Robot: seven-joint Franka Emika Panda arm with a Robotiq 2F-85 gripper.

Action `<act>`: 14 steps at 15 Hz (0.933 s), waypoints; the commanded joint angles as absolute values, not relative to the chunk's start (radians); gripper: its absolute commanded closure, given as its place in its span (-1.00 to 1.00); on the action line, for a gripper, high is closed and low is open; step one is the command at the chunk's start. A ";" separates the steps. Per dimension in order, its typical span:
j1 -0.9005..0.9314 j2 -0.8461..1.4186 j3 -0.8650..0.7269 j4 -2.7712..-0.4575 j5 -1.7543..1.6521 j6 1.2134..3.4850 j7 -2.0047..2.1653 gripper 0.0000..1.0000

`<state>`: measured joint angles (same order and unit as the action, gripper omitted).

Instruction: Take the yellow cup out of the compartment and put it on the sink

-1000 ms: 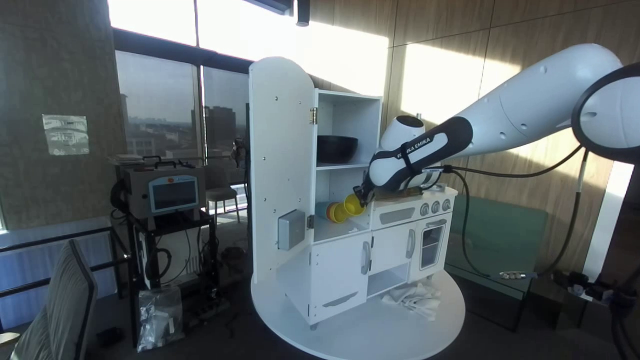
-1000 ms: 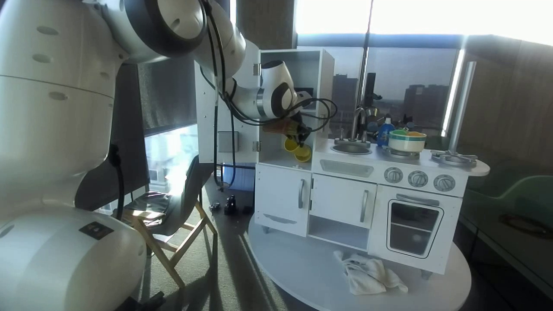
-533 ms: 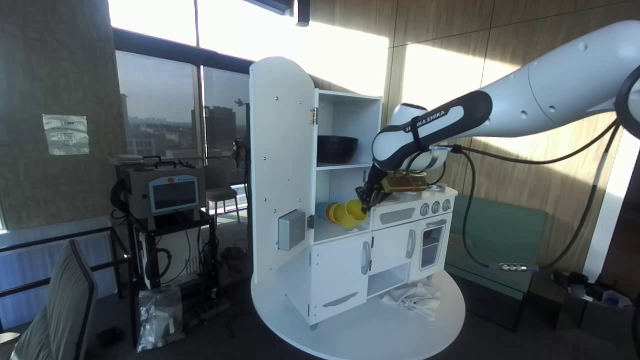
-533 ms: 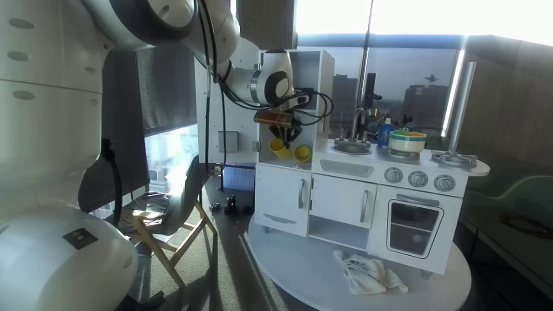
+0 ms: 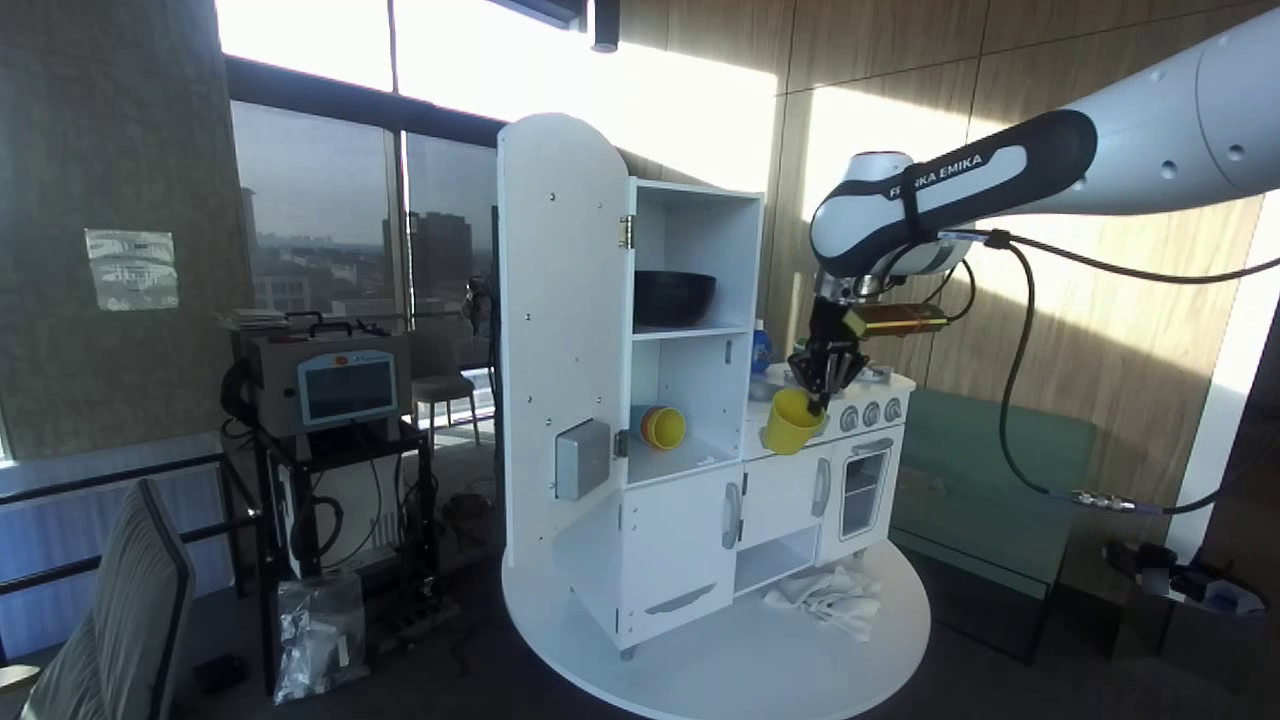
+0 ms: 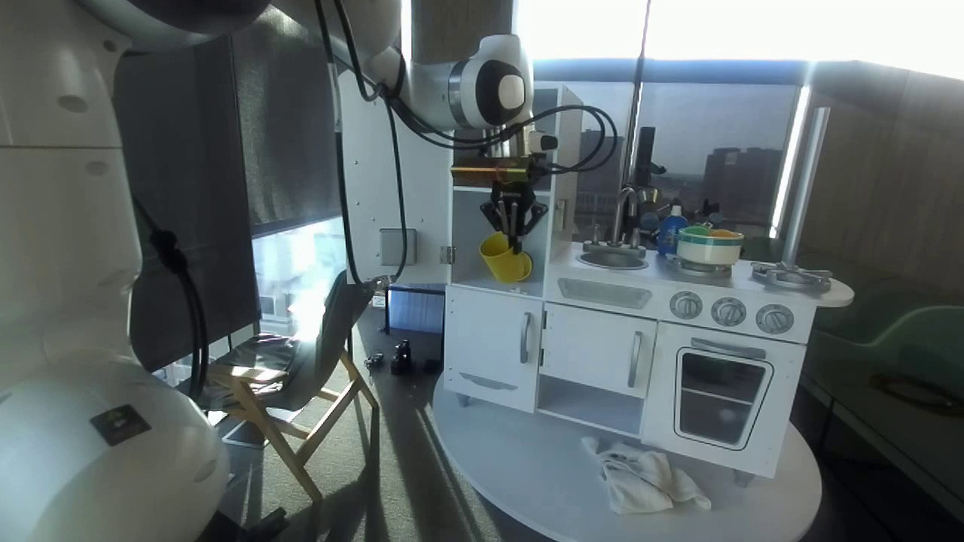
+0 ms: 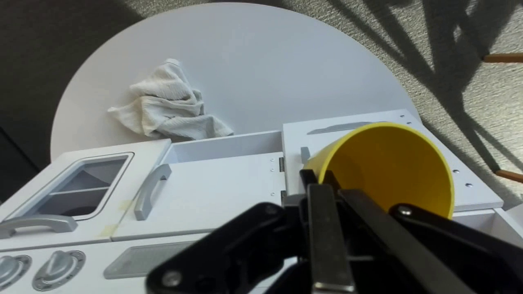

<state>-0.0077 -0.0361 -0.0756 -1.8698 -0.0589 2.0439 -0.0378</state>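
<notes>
One yellow cup (image 5: 791, 424) hangs tilted, the gripper (image 5: 817, 405) pinching its rim. Inside the compartment (image 5: 710, 392) lie some nested cups (image 5: 664, 428).

With one pincer (image 5: 816, 406) I am holding one yellow cup (image 5: 792, 425). I am counting three knobs (image 6: 729, 311), two burners (image 6: 792, 277), one sink (image 6: 612, 260), one pot (image 6: 706, 251), one blue bottle (image 6: 672, 234), one black bowl (image 5: 674, 299), one white cloth (image 6: 636, 479); the nested cups (image 5: 668, 428) are overlapping past counting.
</notes>
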 commanded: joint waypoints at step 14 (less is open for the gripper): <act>-0.103 0.238 -0.108 -1.350 -0.081 1.721 -0.076 0.86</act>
